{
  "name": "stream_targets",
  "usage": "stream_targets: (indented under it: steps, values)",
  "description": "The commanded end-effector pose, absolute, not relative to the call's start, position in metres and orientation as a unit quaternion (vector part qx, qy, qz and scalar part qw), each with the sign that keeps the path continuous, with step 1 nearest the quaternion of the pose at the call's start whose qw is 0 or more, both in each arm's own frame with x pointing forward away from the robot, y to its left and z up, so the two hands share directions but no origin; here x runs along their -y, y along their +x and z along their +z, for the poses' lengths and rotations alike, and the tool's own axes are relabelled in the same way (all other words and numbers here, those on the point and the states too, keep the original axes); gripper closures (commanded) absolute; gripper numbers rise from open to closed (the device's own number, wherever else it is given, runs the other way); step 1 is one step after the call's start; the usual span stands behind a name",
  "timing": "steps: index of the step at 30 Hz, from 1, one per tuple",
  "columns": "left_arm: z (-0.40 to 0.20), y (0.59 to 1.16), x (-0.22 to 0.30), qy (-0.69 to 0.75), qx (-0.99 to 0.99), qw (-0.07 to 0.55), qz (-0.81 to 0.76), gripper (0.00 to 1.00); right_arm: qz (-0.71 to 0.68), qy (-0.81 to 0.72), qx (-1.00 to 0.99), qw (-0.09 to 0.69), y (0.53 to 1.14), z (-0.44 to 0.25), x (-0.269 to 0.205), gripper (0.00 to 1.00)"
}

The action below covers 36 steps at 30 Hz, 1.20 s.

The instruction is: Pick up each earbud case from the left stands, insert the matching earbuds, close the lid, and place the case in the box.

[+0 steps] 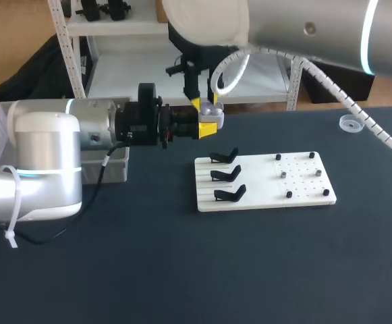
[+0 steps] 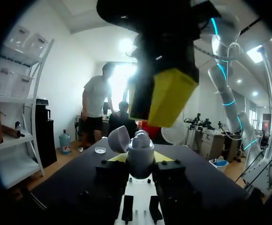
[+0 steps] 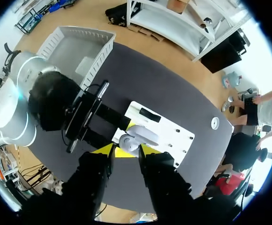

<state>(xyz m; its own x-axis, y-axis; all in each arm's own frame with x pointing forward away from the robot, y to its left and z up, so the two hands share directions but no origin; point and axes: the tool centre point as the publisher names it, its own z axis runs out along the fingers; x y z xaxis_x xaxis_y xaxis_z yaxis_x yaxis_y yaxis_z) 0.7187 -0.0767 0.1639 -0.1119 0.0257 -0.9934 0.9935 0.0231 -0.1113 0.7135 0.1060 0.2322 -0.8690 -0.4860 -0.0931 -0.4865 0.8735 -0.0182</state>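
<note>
lid-closing step: left gripper (image 1: 209, 125) clamps the open case (image 2: 140, 152); right gripper (image 3: 126, 151) above, partly open, must close the lid.

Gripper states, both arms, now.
Left gripper: shut on the earbud case, lid open.
Right gripper: close by the case; partly open.
</note>
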Motion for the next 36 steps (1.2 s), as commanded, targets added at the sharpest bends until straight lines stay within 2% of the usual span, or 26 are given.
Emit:
stream_targets:
  steps: [1, 8, 14, 24, 34, 36]
  values:
    - [0.164, 0.719, 0.077, 0.472, -0.539, 0.47, -0.515, 1.0, 0.017, -0.236, -0.968, 0.084, 0.719, 0.244, -0.096, 0.67]
    - [0.164, 0.719, 0.077, 0.472, -0.539, 0.47, -0.515, 1.0, 0.035, -0.184, -0.975, 0.118, 0.768, 0.232, -0.088, 0.67]
    - [0.164, 0.719, 0.077, 0.472, -0.539, 0.47, -0.515, 1.0, 0.056, -0.142, -0.984, 0.087, 0.785, 0.202, -0.078, 0.71]
    - [0.164, 0.719, 0.077, 0.472, -0.539, 0.47, -0.515, 1.0, 0.065, -0.144, -0.985, 0.063, 0.751, 0.186, -0.079, 0.73]
    - [0.164, 0.719, 0.077, 0.472, -0.539, 0.47, -0.515, 1.0, 0.084, -0.139, -0.985, 0.064, 0.719, 0.186, -0.08, 0.71]
    - [0.164, 0.719, 0.077, 0.472, -0.539, 0.47, -0.515, 1.0, 0.09, -0.127, -0.984, 0.086, 0.719, 0.196, -0.076, 0.71]
